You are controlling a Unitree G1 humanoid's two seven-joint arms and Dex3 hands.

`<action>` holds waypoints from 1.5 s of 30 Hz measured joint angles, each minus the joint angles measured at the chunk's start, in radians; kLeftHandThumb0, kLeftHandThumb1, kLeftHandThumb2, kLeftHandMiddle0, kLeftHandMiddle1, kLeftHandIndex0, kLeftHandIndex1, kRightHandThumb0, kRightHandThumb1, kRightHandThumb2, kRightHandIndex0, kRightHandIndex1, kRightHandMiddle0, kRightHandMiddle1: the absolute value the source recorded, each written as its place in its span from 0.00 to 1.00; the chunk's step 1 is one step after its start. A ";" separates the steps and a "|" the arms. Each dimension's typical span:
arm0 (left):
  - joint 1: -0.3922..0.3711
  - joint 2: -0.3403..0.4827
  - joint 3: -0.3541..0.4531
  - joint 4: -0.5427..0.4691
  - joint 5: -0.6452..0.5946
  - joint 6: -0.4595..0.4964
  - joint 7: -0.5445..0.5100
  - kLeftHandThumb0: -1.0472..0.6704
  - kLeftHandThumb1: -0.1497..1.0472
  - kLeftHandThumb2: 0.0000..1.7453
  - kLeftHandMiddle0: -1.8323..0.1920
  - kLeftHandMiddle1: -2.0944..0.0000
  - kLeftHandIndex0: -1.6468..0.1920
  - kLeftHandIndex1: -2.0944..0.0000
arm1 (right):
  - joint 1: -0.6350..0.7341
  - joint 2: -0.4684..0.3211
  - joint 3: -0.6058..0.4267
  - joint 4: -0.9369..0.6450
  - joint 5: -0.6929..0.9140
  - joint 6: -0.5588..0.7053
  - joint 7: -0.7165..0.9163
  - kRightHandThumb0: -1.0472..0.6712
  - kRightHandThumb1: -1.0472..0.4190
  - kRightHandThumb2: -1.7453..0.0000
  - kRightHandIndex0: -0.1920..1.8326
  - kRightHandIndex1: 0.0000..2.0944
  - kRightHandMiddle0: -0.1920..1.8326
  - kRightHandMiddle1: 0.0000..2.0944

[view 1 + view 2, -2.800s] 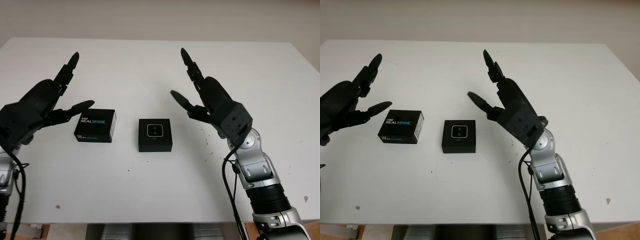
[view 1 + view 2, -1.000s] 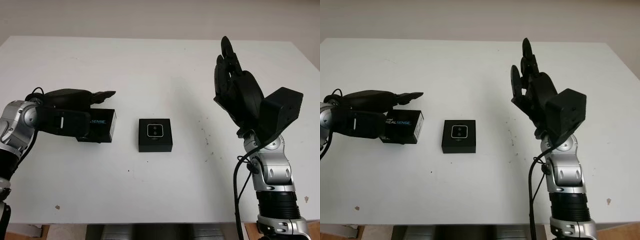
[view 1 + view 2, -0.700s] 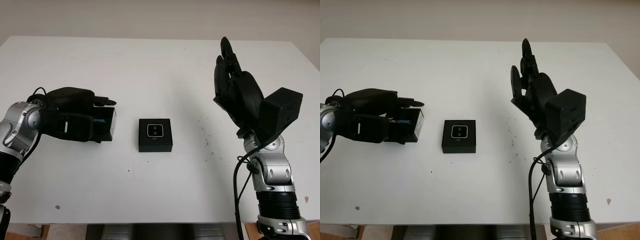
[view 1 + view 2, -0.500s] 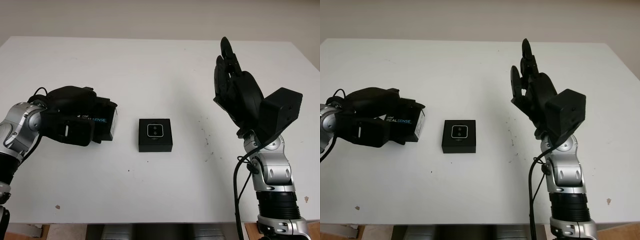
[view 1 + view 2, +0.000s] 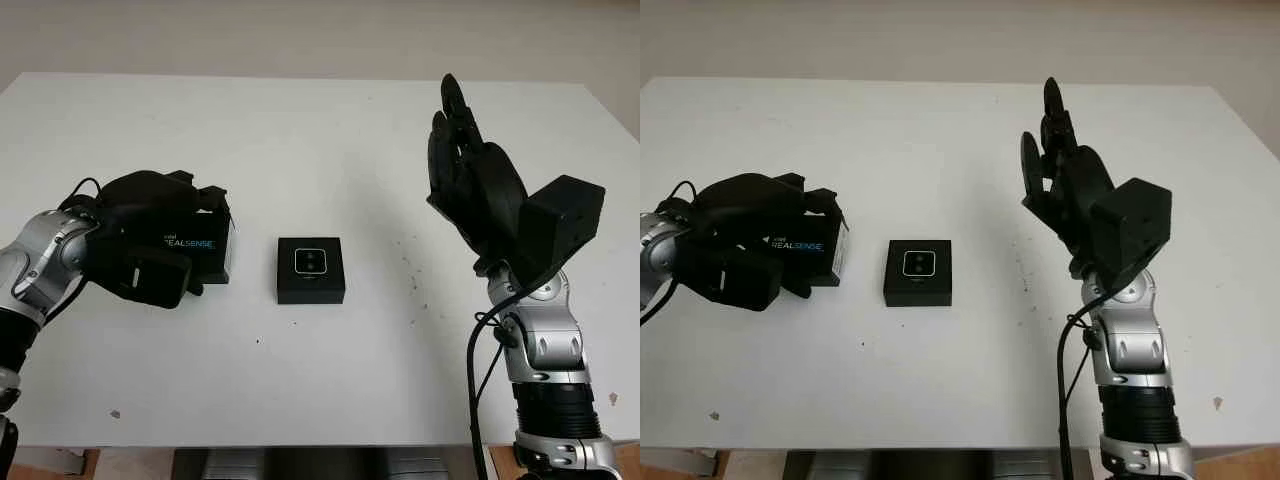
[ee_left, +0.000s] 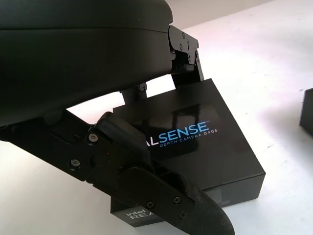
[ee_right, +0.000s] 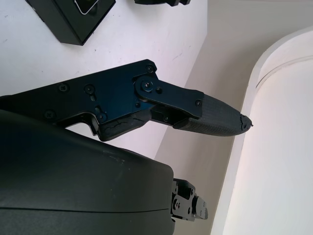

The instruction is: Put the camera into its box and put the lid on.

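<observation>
— What's on the left of the white table (image 5: 300, 130)?
— The left hand (image 5: 150, 240) clamps its fingers (image 6: 161, 188) around the RealSense lid (image 5: 200, 245), hiding half its label.
— And the middle?
— The box (image 5: 311, 270), camera (image 5: 311, 261) inside, uncovered.
— Right?
— The right hand (image 5: 470, 180), raised and holding nothing.

Looks like lab or robot test bench: bare white table (image 5: 300, 130) with scuffed, speckled top, plain beige wall (image 5: 300, 35) behind far edge, exposed cabling on humanoid arm (image 5: 540, 350) at near right edge.
</observation>
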 measured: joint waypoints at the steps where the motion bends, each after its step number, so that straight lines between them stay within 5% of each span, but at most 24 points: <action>1: 0.000 0.000 0.000 -0.017 -0.002 0.008 -0.012 0.47 1.00 0.06 0.74 0.04 0.83 0.13 | 0.000 0.001 0.001 0.000 0.001 0.000 0.000 0.18 0.00 0.60 0.00 0.00 0.00 0.00; 7: -0.012 -0.010 0.007 -0.096 -0.039 0.063 -0.074 0.45 1.00 0.04 0.66 0.00 0.78 0.11 | 0.001 0.003 0.010 -0.001 0.000 0.001 -0.007 0.17 0.00 0.60 0.00 0.00 0.00 0.00; 11: -0.035 -0.029 0.017 -0.152 -0.079 0.151 -0.149 0.45 1.00 0.05 0.70 0.02 0.76 0.11 | 0.002 0.005 0.015 0.000 -0.003 0.000 -0.014 0.17 0.00 0.61 0.00 0.00 0.00 0.00; 20: -0.107 -0.079 0.041 -0.255 -0.213 0.345 -0.354 0.45 1.00 0.05 0.65 0.26 0.70 0.23 | 0.003 0.007 0.028 0.006 -0.018 -0.016 -0.023 0.16 0.00 0.61 0.00 0.00 0.00 0.01; 27: -0.181 -0.099 0.032 -0.268 -0.221 0.417 -0.452 0.43 1.00 0.04 0.60 0.31 0.67 0.25 | 0.003 0.019 0.041 0.005 -0.022 0.006 -0.045 0.15 0.00 0.62 0.00 0.00 0.00 0.01; 39: -0.232 -0.141 -0.048 -0.332 -0.161 0.574 -0.582 0.46 1.00 0.03 0.60 0.28 0.66 0.22 | 0.002 0.023 0.053 0.012 -0.026 -0.004 -0.049 0.14 0.00 0.62 0.00 0.00 0.00 0.00; 45: -0.232 -0.178 -0.075 -0.347 -0.136 0.571 -0.576 0.46 0.99 0.03 0.63 0.24 0.65 0.12 | 0.002 0.027 0.053 0.022 -0.028 -0.004 -0.056 0.14 0.00 0.63 0.00 0.00 0.00 0.01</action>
